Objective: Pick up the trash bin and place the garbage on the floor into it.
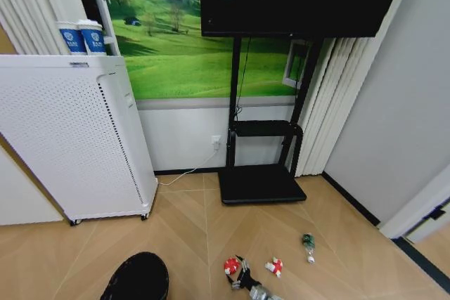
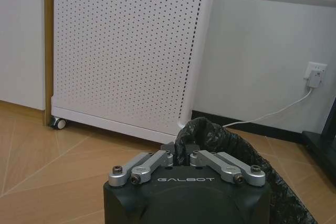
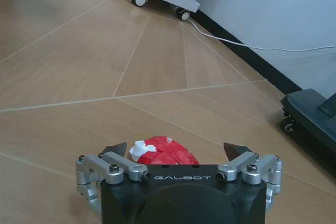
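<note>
floor (image 1: 351, 244) – wood | on it – two red-and-white wrappers (image 1: 232, 266), bottle (image 1: 308, 246)

My left jaws pinch the black trash bin (image 2: 210, 135) by its liner rim. Two red-and-white wrappers (image 1: 232, 265) and a green-labelled bottle (image 1: 308, 246) lie on the floor.

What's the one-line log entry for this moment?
left gripper: shut on trash bin rim | right gripper: open over red-and-white wrapper | second wrapper, bottle: on floor
</note>
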